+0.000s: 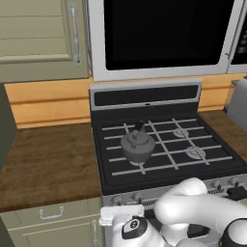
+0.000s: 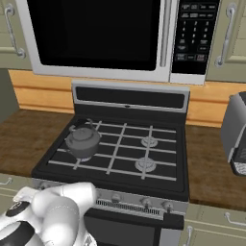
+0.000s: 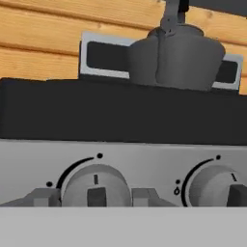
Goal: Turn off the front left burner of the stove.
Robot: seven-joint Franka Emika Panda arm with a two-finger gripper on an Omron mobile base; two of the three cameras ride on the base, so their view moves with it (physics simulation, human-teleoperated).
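The black stove [image 1: 103,144] [image 2: 178,158] has a steel front strip of knobs. Its front left burner [image 1: 126,168] [image 2: 72,162] is a pale grate section, with a grey kettle [image 1: 137,146] [image 2: 82,141] sitting right on it. In the hand view my gripper [image 3: 95,198] is level with the leftmost knob [image 3: 96,189]. One fingertip [image 3: 46,197] sits tight against its left side, the other against its right. The knob's mark points straight up at a dot [image 3: 99,156]. The kettle [image 3: 176,55] looms above the strip.
A second knob [image 3: 217,188] sits to the right, its mark tilted. A large microwave [image 1: 164,34] [image 2: 105,36] hangs over the stove. Wooden counters [image 1: 48,161] [image 2: 211,168] flank it, with a toaster [image 2: 236,137] on the right. My white arm [image 1: 193,212] covers the strip's middle.
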